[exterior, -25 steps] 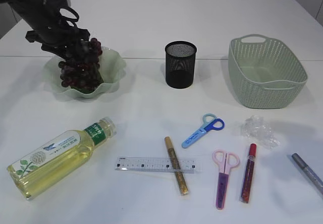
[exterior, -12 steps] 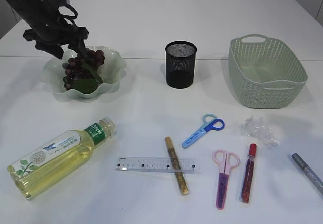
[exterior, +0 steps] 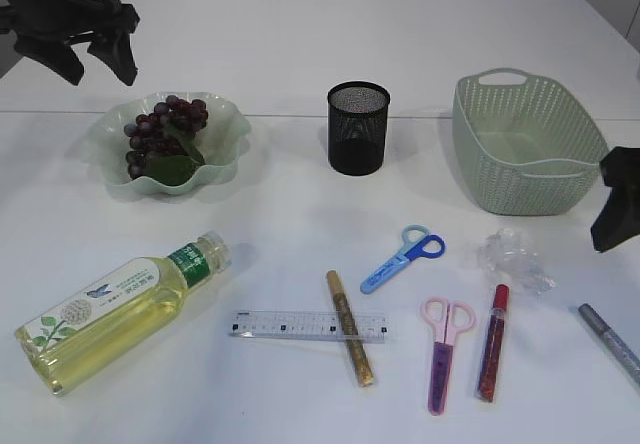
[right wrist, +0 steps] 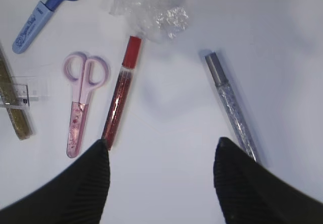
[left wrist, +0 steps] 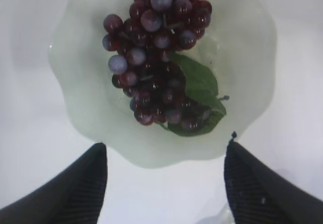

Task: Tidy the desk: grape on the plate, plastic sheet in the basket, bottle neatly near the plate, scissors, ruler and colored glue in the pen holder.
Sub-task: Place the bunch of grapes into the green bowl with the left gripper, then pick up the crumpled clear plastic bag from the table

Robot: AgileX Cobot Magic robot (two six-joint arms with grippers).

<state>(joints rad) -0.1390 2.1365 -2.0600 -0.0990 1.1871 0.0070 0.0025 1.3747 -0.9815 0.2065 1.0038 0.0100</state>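
- Bunch of dark purple grapes [exterior: 160, 136] with a green leaf lies inside the pale green, wavy-rimmed translucent plate [exterior: 228, 124]; berries glossy and round, some dusted with whitish bloom.
- Left gripper [left wrist: 164, 178] hangs above the plate's near rim, black ribbed fingers [left wrist: 75, 183] spread wide, nothing between them.
- Clear plastic bottle of yellow liquid [exterior: 115, 311] lies on its side in front of the plate; green-and-white label with a bird and leaf motif, print too small to read.
- Transparent ruler [exterior: 308, 325] lies flat with the gold glitter glue stick [exterior: 349, 327] crossing under it.
- Black wire-mesh cylindrical pen holder [exterior: 357, 127] stands upright, mid-table.
- Blue-handled sheathed scissors [exterior: 402, 258]; pink-handled scissors [right wrist: 81, 100]; red glitter glue tube [right wrist: 120, 92]; silver glitter glue tube [right wrist: 231, 105].
- Crumpled clear plastic sheet [right wrist: 146, 6] sits just beyond the red tube's cap.
- Green woven-pattern plastic basket [exterior: 525, 142] stands at right.
- Right gripper [right wrist: 161, 183], fingers spread, empty, above bare white table [exterior: 300, 214].
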